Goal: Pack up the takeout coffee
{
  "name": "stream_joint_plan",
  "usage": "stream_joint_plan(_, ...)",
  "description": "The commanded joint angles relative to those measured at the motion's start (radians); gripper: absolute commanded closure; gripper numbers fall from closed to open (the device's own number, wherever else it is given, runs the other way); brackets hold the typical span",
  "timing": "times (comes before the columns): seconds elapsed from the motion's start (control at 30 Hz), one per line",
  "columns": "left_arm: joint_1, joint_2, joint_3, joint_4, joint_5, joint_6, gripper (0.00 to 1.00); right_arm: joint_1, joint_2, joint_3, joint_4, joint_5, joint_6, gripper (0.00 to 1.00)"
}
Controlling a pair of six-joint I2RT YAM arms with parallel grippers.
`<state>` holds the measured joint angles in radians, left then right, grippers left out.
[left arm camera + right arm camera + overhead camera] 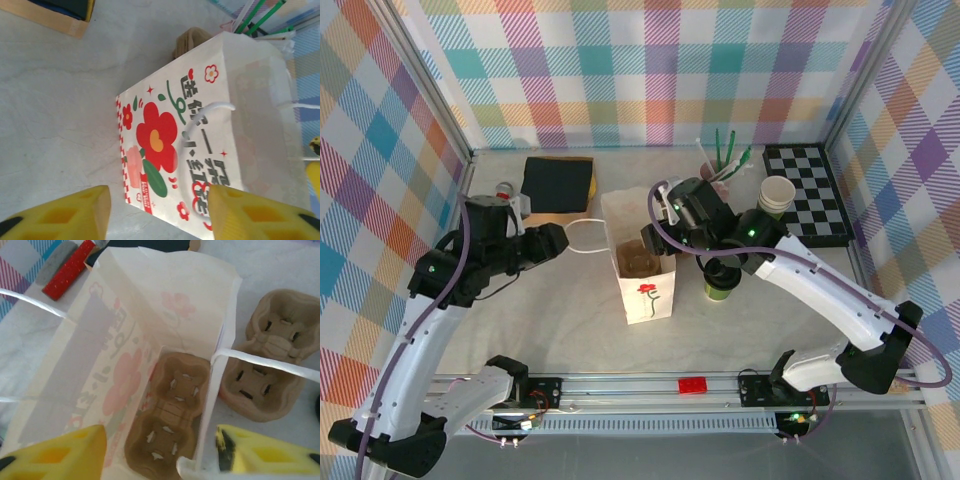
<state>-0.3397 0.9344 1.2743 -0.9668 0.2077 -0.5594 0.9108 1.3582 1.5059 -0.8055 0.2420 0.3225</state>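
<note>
The takeout coffee (722, 281), a short green cup with a black lid, stands on the table just right of the white flowered paper bag (646, 275), partly under my right arm. The bag stands upright and open, with a brown cup carrier (172, 415) lying in its bottom. My right gripper (160, 455) hovers over the bag's mouth, open, and the bag's right wall and handle (260, 362) rise between its yellow fingers. My left gripper (160, 215) is open beside the bag's left face (200, 135), near its white loop handle (585, 236), holding nothing.
A second brown carrier (270, 365) lies on the table against the bag's outer side. At the back stand a cup stack (777, 195), a holder of green straws (725, 160), a chessboard (807, 190) and a black pad on a wooden tray (558, 186).
</note>
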Motion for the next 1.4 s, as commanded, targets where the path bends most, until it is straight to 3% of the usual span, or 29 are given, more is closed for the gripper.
stream_joint_plan(0.0, -0.005, -0.002, 0.065, -0.018, -0.011, 0.023, 0.38, -0.004, -0.014, 0.064, -0.098, 0.019, 0.051, 0.10)
stream_joint_plan(0.07, -0.005, 0.011, 0.091, -0.036, -0.035, 0.034, 0.35, -0.004, -0.020, 0.098, -0.164, 0.047, 0.098, 0.01)
stream_joint_plan(0.4, -0.005, 0.082, 0.153, -0.025, -0.093, 0.080, 0.26, -0.019, -0.148, 0.137, -0.395, 0.210, 0.331, 0.01)
stream_joint_plan(0.57, -0.005, 0.122, 0.144, 0.011, -0.075, 0.093, 0.26, -0.366, -0.157, 0.101, -0.505, -0.085, 0.341, 0.01)
stream_joint_plan(0.73, -0.004, 0.114, 0.095, 0.042, -0.077, 0.100, 0.26, -0.522, -0.187, -0.062, -0.397, -0.242, 0.305, 0.01)
stream_joint_plan(0.93, -0.004, 0.075, 0.023, 0.051, -0.095, 0.095, 0.26, -0.540, -0.126, -0.154, -0.403, -0.143, 0.342, 0.01)
stream_joint_plan(1.2, -0.004, 0.035, -0.055, 0.055, -0.115, 0.087, 0.26, -0.540, -0.090, -0.284, -0.287, -0.148, 0.490, 0.01)
stream_joint_plan(1.37, -0.004, 0.032, -0.079, 0.055, -0.127, 0.085, 0.26, -0.537, -0.007, -0.257, -0.296, -0.128, 0.537, 0.01)
